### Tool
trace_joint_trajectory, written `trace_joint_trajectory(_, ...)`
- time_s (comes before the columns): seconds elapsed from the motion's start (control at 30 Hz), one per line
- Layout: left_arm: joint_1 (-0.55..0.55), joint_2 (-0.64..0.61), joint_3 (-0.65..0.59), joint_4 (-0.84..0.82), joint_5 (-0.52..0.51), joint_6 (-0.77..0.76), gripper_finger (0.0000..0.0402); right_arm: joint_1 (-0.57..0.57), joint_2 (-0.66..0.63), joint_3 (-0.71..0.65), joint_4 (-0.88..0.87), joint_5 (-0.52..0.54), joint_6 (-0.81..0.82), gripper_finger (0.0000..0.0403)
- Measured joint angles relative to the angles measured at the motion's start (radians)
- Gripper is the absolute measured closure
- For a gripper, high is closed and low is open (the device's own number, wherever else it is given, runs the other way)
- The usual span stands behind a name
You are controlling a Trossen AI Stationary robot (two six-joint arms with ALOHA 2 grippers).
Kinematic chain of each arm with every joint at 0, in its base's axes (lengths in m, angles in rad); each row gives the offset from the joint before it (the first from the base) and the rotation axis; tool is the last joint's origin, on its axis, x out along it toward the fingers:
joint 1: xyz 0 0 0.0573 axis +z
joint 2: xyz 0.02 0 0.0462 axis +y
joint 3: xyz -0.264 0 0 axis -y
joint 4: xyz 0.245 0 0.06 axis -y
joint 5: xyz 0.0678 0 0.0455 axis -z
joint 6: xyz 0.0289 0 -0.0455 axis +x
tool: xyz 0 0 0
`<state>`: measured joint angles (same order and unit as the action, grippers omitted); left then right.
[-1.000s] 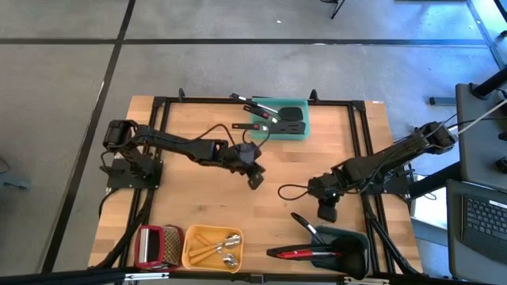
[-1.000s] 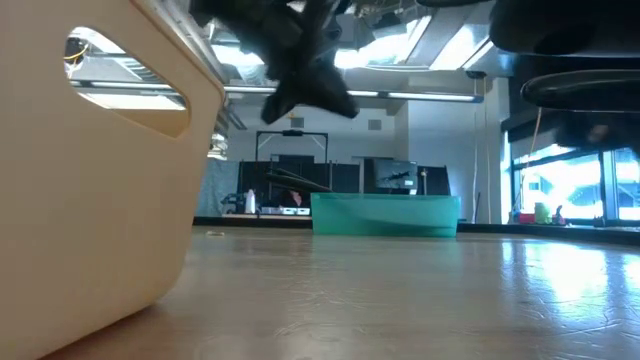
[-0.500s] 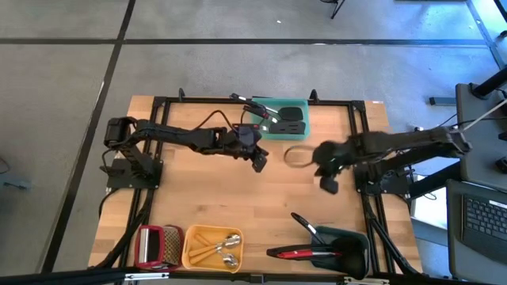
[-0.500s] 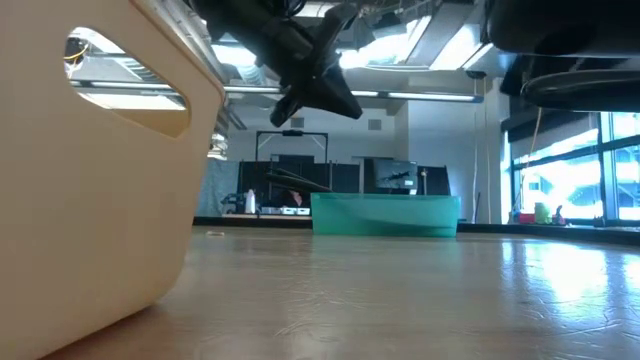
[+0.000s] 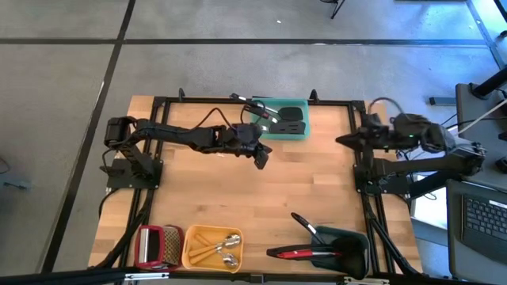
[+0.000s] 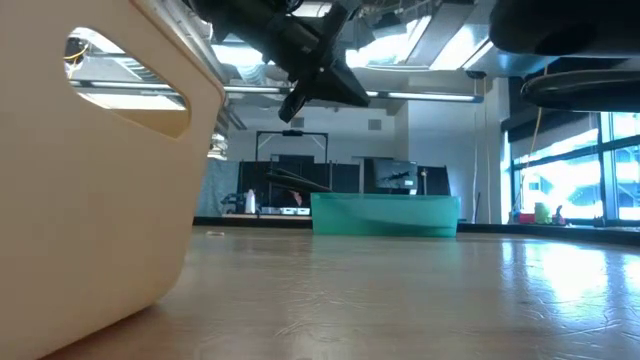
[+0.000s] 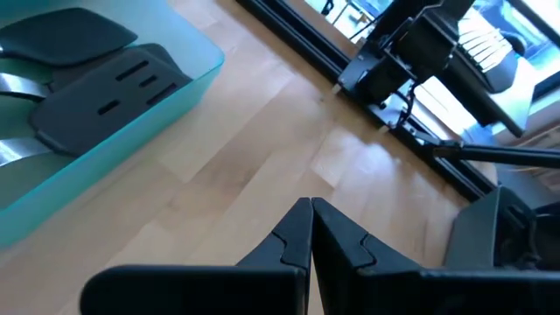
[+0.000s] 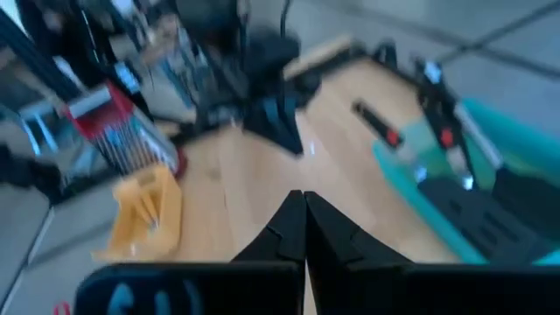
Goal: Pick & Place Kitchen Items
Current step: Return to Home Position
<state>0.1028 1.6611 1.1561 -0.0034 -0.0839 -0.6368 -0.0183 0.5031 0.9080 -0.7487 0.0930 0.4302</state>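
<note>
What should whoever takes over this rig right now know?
Left gripper: shut, empty, hanging over the table beside the teal tray.
Right gripper: shut, empty, arm folded at the table's right edge.
Black spatulas in the teal tray; spoons in the yellow tray; red spoon and black utensil in the dark tray.
Done: sorting looks finished.
Left: probably just bring the left gripper home.

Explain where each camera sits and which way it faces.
High view: overhead, looking straight down; both arms, left gripper central, right gripper at the right edge.
Low view: tabletop height, level toward the teal tray; left gripper overhead.
Left wrist view: on that arm, past its shut fingers, at the teal tray.
Right wrist view: on that arm, past its shut fingers, toward the yellow tray.
Shared: all show the teal tray.
</note>
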Motion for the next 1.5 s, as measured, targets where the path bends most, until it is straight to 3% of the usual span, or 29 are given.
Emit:
trace_joint_trajectory(0.13, 0.021, 0.0, 0.0, 0.008, 0.057, -0.023, 0.04, 0.011, -0.086, -0.078, 0.107, 0.029, 0.0, 0.0401)
trace_joint_trajectory(0.27, 0.046, -0.001, 0.0, 0.008, 0.115, -0.04, 0.04, 0.021, -0.199, -0.24, 0.227, 0.038, 0.008, 0.0401)
trace_joint_trajectory(0.6, 0.082, -0.001, 0.0, 0.017, 0.136, -0.057, 0.04, 0.021, -0.5, -0.569, 0.467, 0.055, 0.04, 0.0401)
trace_joint_trajectory(0.77, 0.098, -0.002, 0.001, 0.047, 0.165, -0.076, 0.04, 0.021, -0.491, -0.665, 0.624, 0.062, 0.025, 0.0401)
trace_joint_trajectory(1.03, 0.103, -0.002, 0.001, 0.054, 0.173, -0.084, 0.04, 0.02, -0.502, -0.776, 0.668, 0.063, 0.049, 0.0401)
trace_joint_trajectory(1.27, 0.103, -0.002, 0.001, 0.054, 0.174, -0.083, 0.04, 0.02, -0.502, -0.899, 0.824, 0.071, 0.098, 0.0401)
trace_joint_trajectory(1.5, 0.103, -0.002, 0.001, 0.06, 0.173, 0.002, 0.04, 0.02, -0.495, -0.899, 0.793, 0.113, 0.133, 0.0401)
